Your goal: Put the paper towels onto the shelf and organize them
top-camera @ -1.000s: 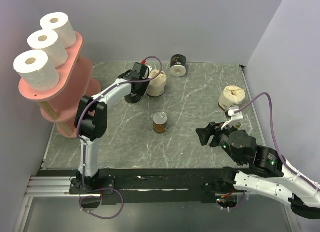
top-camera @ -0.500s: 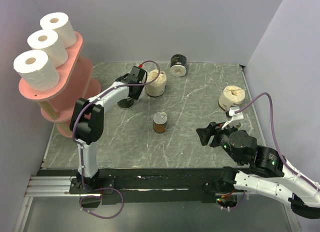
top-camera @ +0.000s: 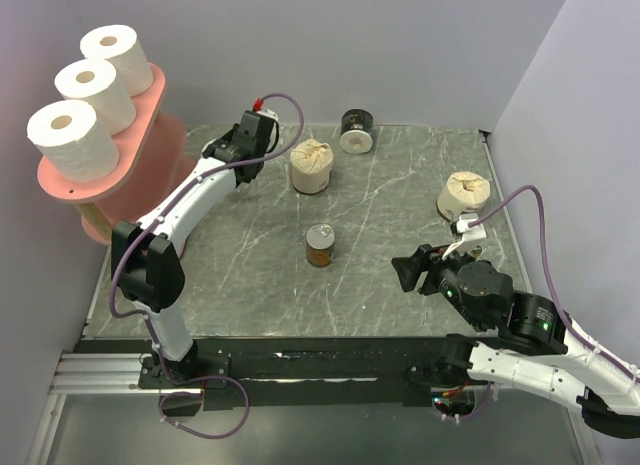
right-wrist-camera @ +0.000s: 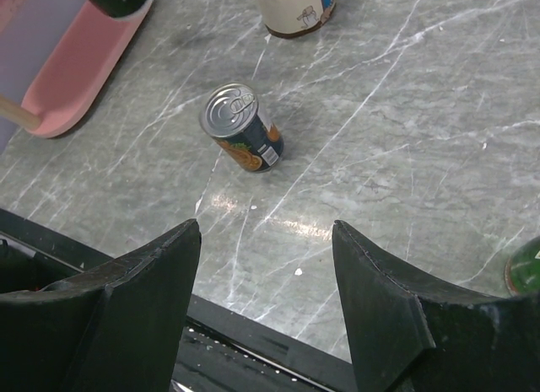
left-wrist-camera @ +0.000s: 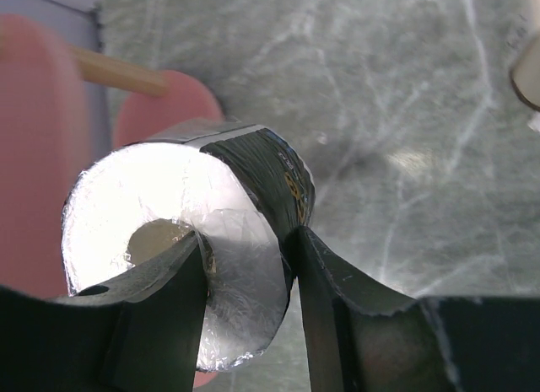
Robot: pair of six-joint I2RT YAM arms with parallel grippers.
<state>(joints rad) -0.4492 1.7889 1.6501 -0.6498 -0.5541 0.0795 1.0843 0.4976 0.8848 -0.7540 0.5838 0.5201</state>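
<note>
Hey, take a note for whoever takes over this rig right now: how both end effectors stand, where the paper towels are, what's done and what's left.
Left end effector: shut on a black-wrapped roll, one finger in its core, held near the shelf.
Right end effector: open, empty, above the table.
Done: three white rolls stand on the shelf's top tier.
Left: shelve the held roll, then the other black roll near the table's far edge and the two cream rolls, all on the table.

Three rolls (top-camera: 93, 85) top the shelf (top-camera: 137, 135), another roll (left-wrist-camera: 156, 194) seemingly beside it.
</note>
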